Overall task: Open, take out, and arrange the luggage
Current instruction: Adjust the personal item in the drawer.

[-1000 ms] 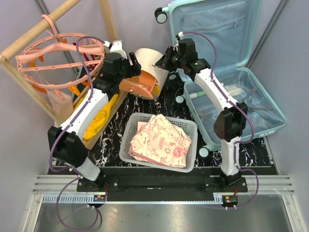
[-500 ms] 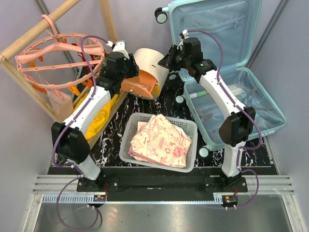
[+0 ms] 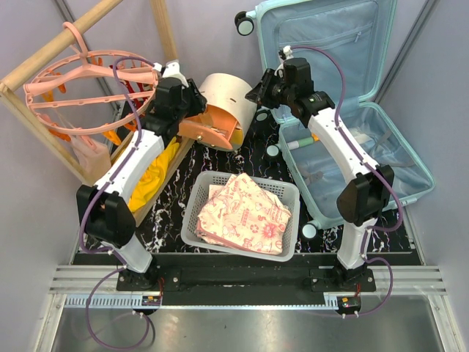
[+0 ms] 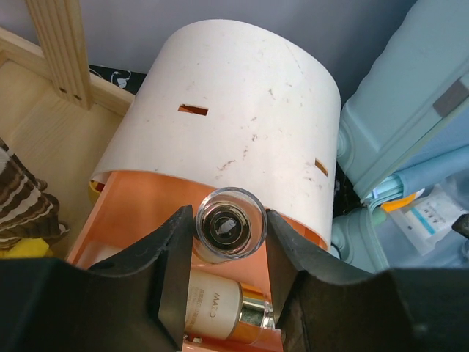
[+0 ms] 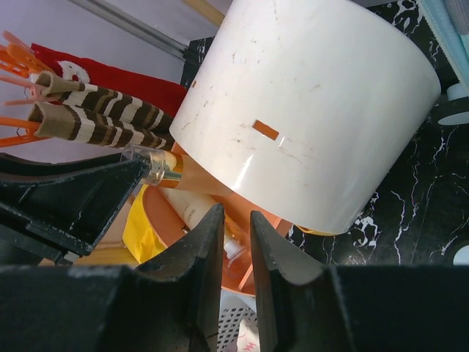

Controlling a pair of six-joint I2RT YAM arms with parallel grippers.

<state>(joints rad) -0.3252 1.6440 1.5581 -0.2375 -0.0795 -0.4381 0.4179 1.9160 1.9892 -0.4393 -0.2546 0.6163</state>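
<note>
The luggage (image 3: 352, 44) lies open at the back right, its lid propped up and its lower shell (image 3: 399, 172) still holding small items. Its pale blue side also shows in the left wrist view (image 4: 410, 95). Left of it stands the cream drawer box (image 3: 229, 94) with its orange drawer (image 3: 209, 133) pulled out. My left gripper (image 4: 229, 215) hangs over that drawer, shut on a clear-capped bottle (image 4: 229, 235). A second cream bottle (image 4: 216, 301) lies below in the drawer. My right gripper (image 5: 236, 213) hovers at the box's right side (image 5: 315, 110), its jaws a narrow gap apart with nothing between them.
A white perforated basket (image 3: 199, 192) with a folded floral cloth (image 3: 242, 213) sits in front of the box. A pink round hanger (image 3: 88, 81) hangs on the wooden rack (image 3: 55, 44) at the left, with yellow cloth (image 3: 154, 180) below it. A tube (image 3: 300, 144) lies in the suitcase.
My left gripper's jaws have closed in onto the bottle over the drawer. The right arm has shifted slightly to the right beside the box.
</note>
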